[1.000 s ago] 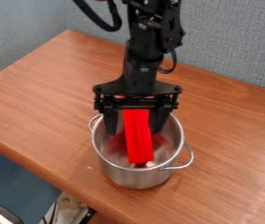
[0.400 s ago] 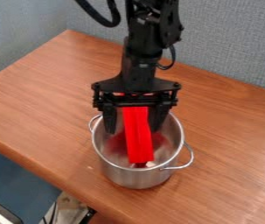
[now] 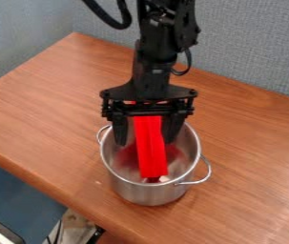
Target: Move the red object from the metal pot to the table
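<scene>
The red block (image 3: 150, 151) is in the shiny pot (image 3: 158, 193), and the pot is set on the brown counter (image 3: 57, 98). The block is long, and it is leaned so that its top end is up near the far side of the pot. The black hand (image 3: 150, 135) is held right over the block's top end, with its tips down by the rim. The hand is spread wide, with one finger on each side of the block. No grip on the block can be seen, and whether the block is touched by a finger cannot be told.

The step in hand seems to be getting ready to grab. Nothing is lifted out yet, so most of the job is still to be done. Next, the fingers need to be closed on the two long sides of the block. It may have to be lowered a bit first, so that more of the block is caught. Then the block should be pulled straight up, so that the pot is not bumped or dragged along. After that, it can be put down on the wood beside the pot.
</scene>
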You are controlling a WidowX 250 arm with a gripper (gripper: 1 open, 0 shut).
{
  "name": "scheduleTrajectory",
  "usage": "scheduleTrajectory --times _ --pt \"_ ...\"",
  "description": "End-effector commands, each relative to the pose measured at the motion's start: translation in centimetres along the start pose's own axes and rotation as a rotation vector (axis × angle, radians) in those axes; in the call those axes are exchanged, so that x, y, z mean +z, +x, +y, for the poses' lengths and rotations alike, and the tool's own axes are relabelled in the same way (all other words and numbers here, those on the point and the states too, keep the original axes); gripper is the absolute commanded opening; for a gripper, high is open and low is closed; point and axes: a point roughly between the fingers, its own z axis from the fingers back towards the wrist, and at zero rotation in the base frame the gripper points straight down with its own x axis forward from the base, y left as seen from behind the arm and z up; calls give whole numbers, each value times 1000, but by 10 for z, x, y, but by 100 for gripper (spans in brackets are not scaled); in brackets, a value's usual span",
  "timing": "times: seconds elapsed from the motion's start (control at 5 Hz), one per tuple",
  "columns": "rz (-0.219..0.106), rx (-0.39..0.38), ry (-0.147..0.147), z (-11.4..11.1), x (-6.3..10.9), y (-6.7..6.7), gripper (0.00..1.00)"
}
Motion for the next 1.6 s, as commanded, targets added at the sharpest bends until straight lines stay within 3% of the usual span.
scheduleTrajectory --times 0.0,1.2,1.4 --pt "-36 20 -44 -3 14 8 100" --pt "-24 65 18 0 -16 16 100" --pt "-20 71 27 0 -21 18 0"
